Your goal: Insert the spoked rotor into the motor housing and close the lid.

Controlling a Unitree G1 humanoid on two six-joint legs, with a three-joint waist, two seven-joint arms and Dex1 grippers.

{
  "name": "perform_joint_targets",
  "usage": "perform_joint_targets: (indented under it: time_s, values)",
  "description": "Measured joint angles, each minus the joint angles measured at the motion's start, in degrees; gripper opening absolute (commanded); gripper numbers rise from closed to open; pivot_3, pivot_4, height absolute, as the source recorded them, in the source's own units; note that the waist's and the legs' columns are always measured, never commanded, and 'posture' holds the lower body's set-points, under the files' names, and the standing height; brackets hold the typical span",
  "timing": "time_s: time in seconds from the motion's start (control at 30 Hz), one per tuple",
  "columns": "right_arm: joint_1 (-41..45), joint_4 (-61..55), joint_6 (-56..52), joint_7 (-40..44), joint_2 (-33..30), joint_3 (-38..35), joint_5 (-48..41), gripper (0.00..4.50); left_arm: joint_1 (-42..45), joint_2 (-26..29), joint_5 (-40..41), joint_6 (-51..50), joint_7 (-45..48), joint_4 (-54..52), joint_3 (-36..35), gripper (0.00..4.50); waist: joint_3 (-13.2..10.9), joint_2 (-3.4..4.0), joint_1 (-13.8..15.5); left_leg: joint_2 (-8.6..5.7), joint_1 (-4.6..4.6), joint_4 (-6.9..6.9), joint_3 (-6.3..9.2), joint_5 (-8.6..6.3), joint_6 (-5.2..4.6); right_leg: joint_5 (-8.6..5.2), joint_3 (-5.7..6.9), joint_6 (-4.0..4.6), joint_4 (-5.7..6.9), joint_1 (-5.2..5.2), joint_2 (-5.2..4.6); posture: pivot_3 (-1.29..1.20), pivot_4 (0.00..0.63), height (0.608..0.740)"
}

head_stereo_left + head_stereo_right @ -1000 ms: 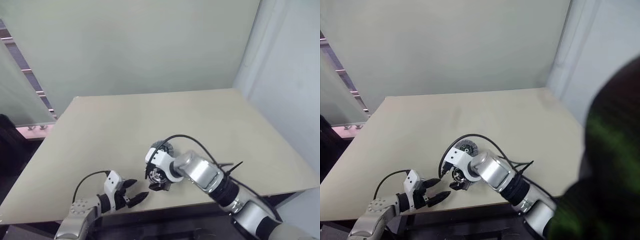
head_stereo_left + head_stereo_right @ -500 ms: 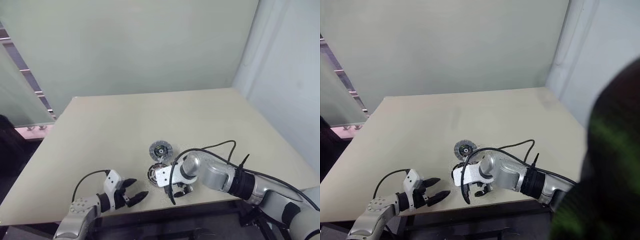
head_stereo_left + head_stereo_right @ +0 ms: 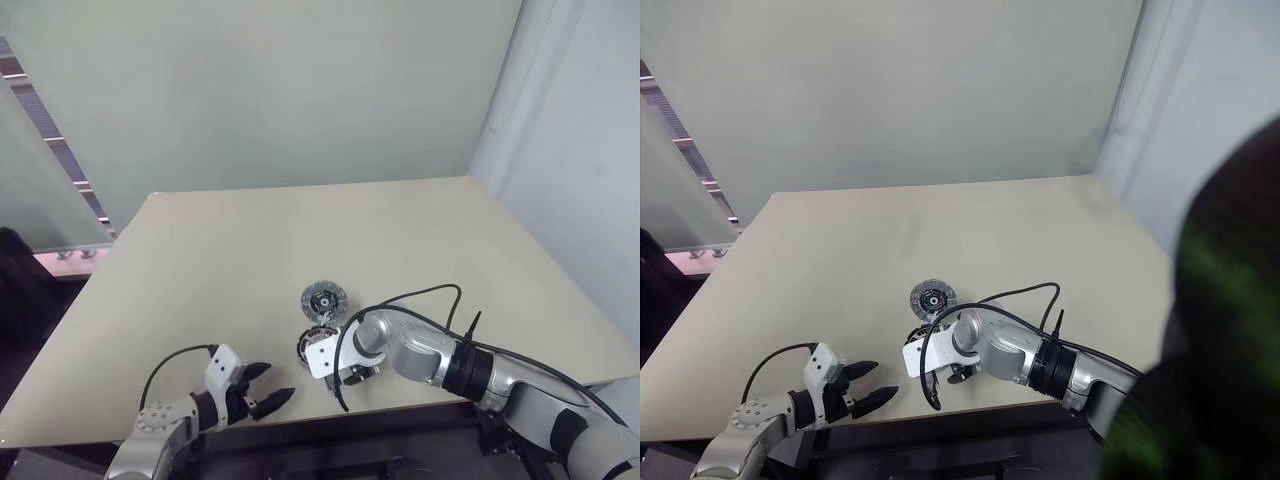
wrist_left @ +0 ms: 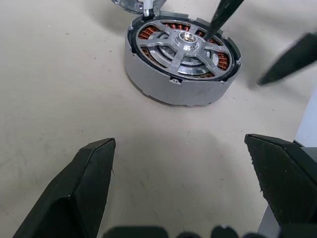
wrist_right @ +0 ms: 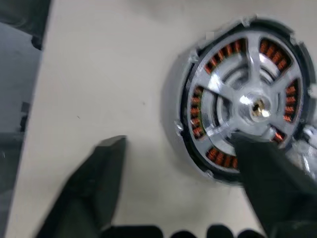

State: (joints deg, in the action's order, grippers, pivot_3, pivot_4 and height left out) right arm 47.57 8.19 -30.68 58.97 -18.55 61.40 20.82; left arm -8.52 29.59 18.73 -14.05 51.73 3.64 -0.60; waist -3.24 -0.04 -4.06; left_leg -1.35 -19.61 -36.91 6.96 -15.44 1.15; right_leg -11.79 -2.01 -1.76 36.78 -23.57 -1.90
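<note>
The motor housing [image 4: 168, 89] sits near the table's front edge, copper windings showing through the silver spoked rotor [image 4: 183, 47] that lies in it. Just behind it the dark grey lid [image 3: 324, 298] lies flat on the table. My right gripper [image 5: 178, 139] points steeply down at the housing's front side and is open. One of its fingers [image 5: 267, 173] is over the rotor's edge and the other hangs over bare table beside the housing. My left gripper [image 3: 268, 398] hovers open at the front left, aimed at the housing and a short way from it, holding nothing.
The beige table [image 3: 300, 230] stretches back to a pale wall. A black cable [image 3: 400, 300] loops up off my right forearm. The table's front edge runs just below both grippers.
My right gripper rolled and sank from above the discs to the housing's front side, uncovering the lid, and its fingers have drawn closer together. The left gripper stayed put.
</note>
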Motion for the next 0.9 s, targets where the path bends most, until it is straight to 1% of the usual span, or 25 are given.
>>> perform_joint_targets:
  time_s: [0.2, 0.23, 0.27, 0.37, 0.53, 0.8, 0.9]
  values:
    - [-1.1, 0.2, -0.9, 0.1, 0.8, -2.3, 2.0, 0.60, -0.1, 0.0, 0.0, 0.0, -0.1, -0.2, 0.0, 4.50, 0.0, 0.00, 0.0, 0.01, 0.01, 0.00, 0.00, 0.00, 0.00, 0.00, 0.00, 0.00, 0.01, 0.00, 0.00, 0.00, 0.000, 0.740]
    - [-1.2, -0.1, -0.9, 0.7, 1.0, -2.5, 2.1, 0.29, -0.1, 0.0, 0.0, 0.0, -0.2, -0.4, 0.0, 4.50, 0.0, 0.00, 0.0, 0.01, 0.02, 0.00, 0.00, 0.00, 0.00, 0.00, 0.01, 0.00, 0.01, 0.01, 0.01, 0.00, 0.000, 0.740]
    - [-1.6, -0.2, -1.1, 0.9, 1.5, -2.7, 2.1, 0.17, -0.1, 0.0, 0.0, 0.0, -0.3, -0.5, 0.0, 4.50, 0.0, 0.00, 0.0, 0.01, 0.02, 0.00, 0.01, 0.00, 0.00, 0.00, 0.01, 0.00, 0.01, 0.01, 0.00, 0.00, 0.000, 0.740]
    - [-2.9, -0.3, -2.2, 1.2, 2.1, -4.2, 2.2, 0.08, -0.1, 0.0, 0.0, 0.0, -0.4, -0.6, 0.0, 4.50, 0.0, 0.00, 0.0, 0.01, 0.04, -0.04, 0.00, 0.00, 0.00, 0.00, 0.00, 0.00, 0.01, 0.06, 0.00, 0.00, 0.000, 0.740]
    - [-4.1, -0.4, -5.6, 1.1, 4.1, -6.3, 2.4, 0.07, -0.1, 0.0, 0.0, 0.0, -0.4, -0.6, 0.0, 4.50, 0.0, 0.00, 0.0, 0.02, 0.05, -0.08, 0.00, 0.01, 0.01, 0.00, 0.01, 0.01, 0.04, 0.05, 0.01, 0.00, 0.000, 0.740]
    - [-7.3, -1.1, -20.9, -0.7, 10.7, -13.9, -0.1, 0.07, -0.2, 0.0, 0.0, 0.0, -0.5, -0.6, 0.0, 4.50, 0.0, -0.01, -0.1, 0.01, 0.04, 0.00, 0.01, 0.00, 0.01, 0.00, -0.01, 0.00, 0.07, -0.01, 0.02, 0.00, 0.000, 0.740]
    - [-7.7, -0.7, -26.0, -2.1, 14.6, -16.8, -2.6, 0.01, -0.1, -0.2, 0.0, 0.1, -0.5, -0.6, 0.0, 4.50, 0.0, 0.01, -0.1, 0.04, 0.02, 0.03, 0.01, 0.00, 0.01, 0.01, -0.01, 0.00, 0.08, -0.06, 0.04, 0.00, 0.000, 0.740]
